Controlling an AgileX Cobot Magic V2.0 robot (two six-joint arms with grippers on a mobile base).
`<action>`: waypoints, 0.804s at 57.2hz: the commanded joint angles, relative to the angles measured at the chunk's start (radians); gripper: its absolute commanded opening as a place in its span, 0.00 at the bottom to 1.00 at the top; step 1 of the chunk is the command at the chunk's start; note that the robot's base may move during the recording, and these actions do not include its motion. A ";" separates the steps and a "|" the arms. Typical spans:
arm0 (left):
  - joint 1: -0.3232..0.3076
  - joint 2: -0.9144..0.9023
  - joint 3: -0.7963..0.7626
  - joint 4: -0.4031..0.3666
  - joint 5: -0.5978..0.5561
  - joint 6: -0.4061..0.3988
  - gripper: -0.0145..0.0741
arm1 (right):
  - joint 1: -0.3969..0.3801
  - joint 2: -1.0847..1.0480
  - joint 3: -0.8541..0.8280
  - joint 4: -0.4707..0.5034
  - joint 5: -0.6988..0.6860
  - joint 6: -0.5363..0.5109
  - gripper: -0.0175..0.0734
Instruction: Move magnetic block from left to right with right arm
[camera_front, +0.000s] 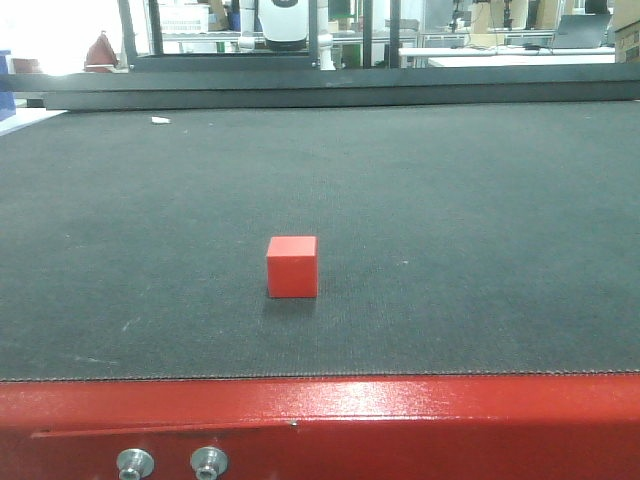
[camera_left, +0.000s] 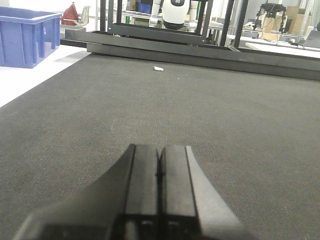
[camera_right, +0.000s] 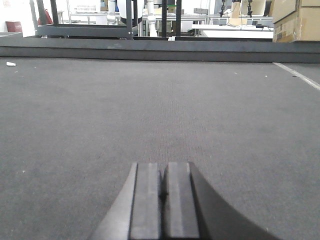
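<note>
The magnetic block (camera_front: 292, 266) sits upright on the dark table (camera_front: 480, 180), near the front and just left of centre, behind the glossy red edge (camera_front: 420, 410). Both wrist views look low and level across the mat, though neither tool touches it. A white scrap (camera_front: 160, 120) lies far off at 11 o'clock from the block. A blue crate (camera_left: 25, 37) stands at 10 o'clock of the left tool (camera_left: 160, 148). Its fingers, like those of the right tool (camera_right: 163, 165), are pressed together on nothing.

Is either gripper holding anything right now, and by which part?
Nothing is held. The left gripper and the right gripper are both shut with nothing between their jaws. The red block sits alone on the dark mat, untouched.
</note>
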 joint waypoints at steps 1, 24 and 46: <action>-0.004 -0.011 0.010 0.000 -0.076 0.000 0.02 | -0.003 -0.021 -0.001 -0.007 -0.122 0.000 0.23; -0.004 -0.011 0.010 0.000 -0.076 0.000 0.02 | -0.003 -0.002 -0.182 0.177 0.148 0.058 0.23; -0.004 -0.011 0.010 0.000 -0.076 0.000 0.02 | 0.000 0.340 -0.376 0.077 0.398 0.058 0.23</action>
